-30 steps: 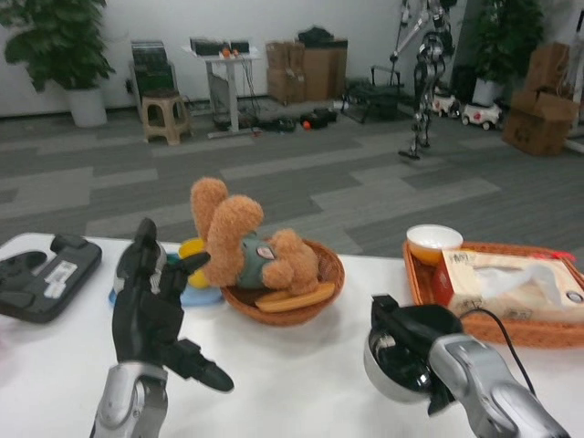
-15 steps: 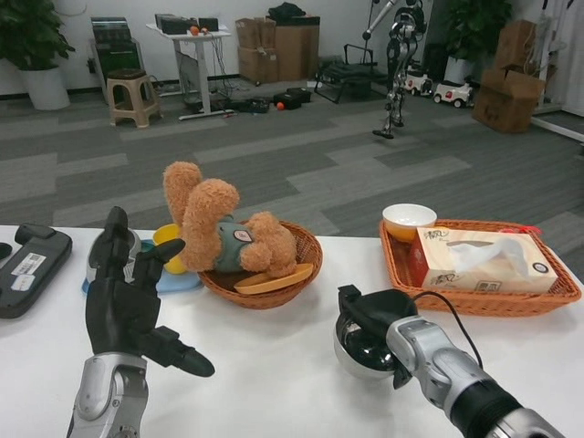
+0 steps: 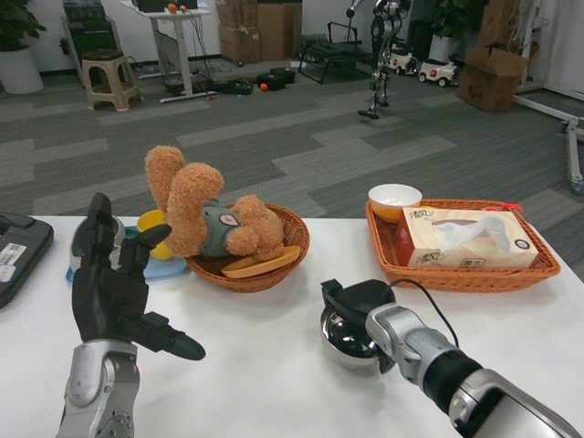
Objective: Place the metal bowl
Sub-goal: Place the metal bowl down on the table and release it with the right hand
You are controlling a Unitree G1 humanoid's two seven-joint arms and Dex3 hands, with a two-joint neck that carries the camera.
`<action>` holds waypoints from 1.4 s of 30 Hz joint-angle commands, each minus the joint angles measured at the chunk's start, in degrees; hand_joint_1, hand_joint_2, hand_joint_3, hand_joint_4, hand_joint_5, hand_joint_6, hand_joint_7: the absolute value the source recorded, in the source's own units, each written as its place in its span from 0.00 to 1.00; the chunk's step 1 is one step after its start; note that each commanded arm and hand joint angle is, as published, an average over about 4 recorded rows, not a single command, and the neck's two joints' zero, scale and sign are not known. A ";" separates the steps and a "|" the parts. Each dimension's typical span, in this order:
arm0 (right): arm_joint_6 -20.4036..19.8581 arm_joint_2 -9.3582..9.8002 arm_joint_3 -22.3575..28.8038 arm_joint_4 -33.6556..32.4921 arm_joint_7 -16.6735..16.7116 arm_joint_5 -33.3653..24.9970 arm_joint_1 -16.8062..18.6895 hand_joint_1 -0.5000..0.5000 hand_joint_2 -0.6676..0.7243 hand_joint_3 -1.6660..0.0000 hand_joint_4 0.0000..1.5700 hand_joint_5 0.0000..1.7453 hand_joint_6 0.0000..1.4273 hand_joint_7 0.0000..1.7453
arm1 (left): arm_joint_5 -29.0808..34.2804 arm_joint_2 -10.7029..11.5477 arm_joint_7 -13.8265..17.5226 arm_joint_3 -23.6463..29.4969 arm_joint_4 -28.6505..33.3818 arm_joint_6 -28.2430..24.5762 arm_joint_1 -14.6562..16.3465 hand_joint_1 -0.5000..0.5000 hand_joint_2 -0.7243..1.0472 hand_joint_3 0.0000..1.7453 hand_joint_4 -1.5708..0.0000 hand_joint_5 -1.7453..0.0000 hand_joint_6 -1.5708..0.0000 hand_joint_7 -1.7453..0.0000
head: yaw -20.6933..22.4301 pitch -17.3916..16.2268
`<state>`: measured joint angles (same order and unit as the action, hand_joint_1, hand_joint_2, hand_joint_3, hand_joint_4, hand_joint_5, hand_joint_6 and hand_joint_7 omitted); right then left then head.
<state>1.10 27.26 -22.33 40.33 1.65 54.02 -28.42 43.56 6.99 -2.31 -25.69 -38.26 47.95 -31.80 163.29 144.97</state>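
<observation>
The metal bowl (image 3: 339, 334) is shiny and round and sits on the white table (image 3: 255, 365) right of centre, near the front. My right hand (image 3: 358, 306) grips its rim from the right, black fingers curled over the edge and hiding part of the bowl. At the left my left hand (image 3: 114, 287) is raised above the table, back toward the camera, fingers spread, holding nothing.
A woven basket (image 3: 274, 265) with a brown teddy bear (image 3: 205, 214) stands behind the bowl. An orange tray (image 3: 461, 269) at the right holds a tissue box (image 3: 461, 239) and a small bowl (image 3: 395, 201). A black device (image 3: 14, 255) lies at the left edge.
The camera has tilted down and shifted, so the whole scene has slid left and higher. My right hand still holds the bowl, which now sits lower toward the table. The left hand stays raised.
</observation>
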 commanded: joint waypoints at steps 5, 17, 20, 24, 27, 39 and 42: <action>0.32 0.16 -3.09 1.27 0.00 0.93 -0.69 0.42 0.23 0.10 0.30 0.58 0.00 0.97 | 0.30 -0.05 0.03 -0.24 -0.48 0.30 -0.45 0.04 0.30 0.00 0.31 0.29 1.00 0.96 | -0.01 -0.64; 0.17 0.86 -1.88 -2.64 -0.62 0.21 0.80 0.30 0.39 0.07 0.01 0.99 0.00 0.99 | 0.30 -0.05 0.03 -0.15 -0.41 0.30 -0.45 0.04 0.30 0.00 0.31 0.29 1.00 0.96 | 0.03 -0.70; 0.39 0.99 -1.40 -3.59 -1.08 0.07 1.31 0.27 0.50 0.07 0.00 0.92 0.00 0.96 | 0.30 -0.05 0.03 -0.15 -0.41 0.30 -0.41 0.04 0.30 0.00 0.31 0.29 1.00 0.96 | 0.13 -0.67; 0.70 1.17 -0.65 -4.03 -1.69 -0.32 1.66 0.18 0.76 0.62 0.00 0.85 0.00 0.96 | 0.30 -0.05 0.03 -0.06 -0.41 0.30 -0.37 0.04 0.30 0.00 0.31 0.29 1.00 0.96 | 0.27 -0.70; 1.27 1.28 -0.35 -4.12 -1.91 -1.42 1.79 0.15 0.92 0.88 0.00 0.74 0.00 0.91 | 0.30 -0.05 0.03 -0.06 -0.41 0.30 -0.37 0.04 0.30 0.00 0.31 0.29 1.00 0.96 | 0.37 -0.83; 3.66 1.30 1.04 -3.85 -2.29 -9.99 2.16 0.08 1.00 1.00 0.00 0.11 0.00 0.56 | 0.39 -0.05 0.03 0.02 -0.41 0.35 -0.37 0.04 0.30 0.00 0.31 0.24 1.00 0.96 | 0.85 -0.93; 3.60 1.26 2.69 -3.68 -2.40 -12.28 2.56 0.07 1.00 1.00 0.00 0.07 0.00 0.51 | 0.41 -0.05 0.03 0.00 -0.41 0.48 -0.34 0.04 0.30 0.00 0.31 0.24 1.00 0.96 | 0.96 -0.86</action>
<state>4.29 27.90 -20.92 36.20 -0.40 42.70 -26.76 43.62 6.96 -2.31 -25.69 -38.27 47.95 -31.80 164.21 144.09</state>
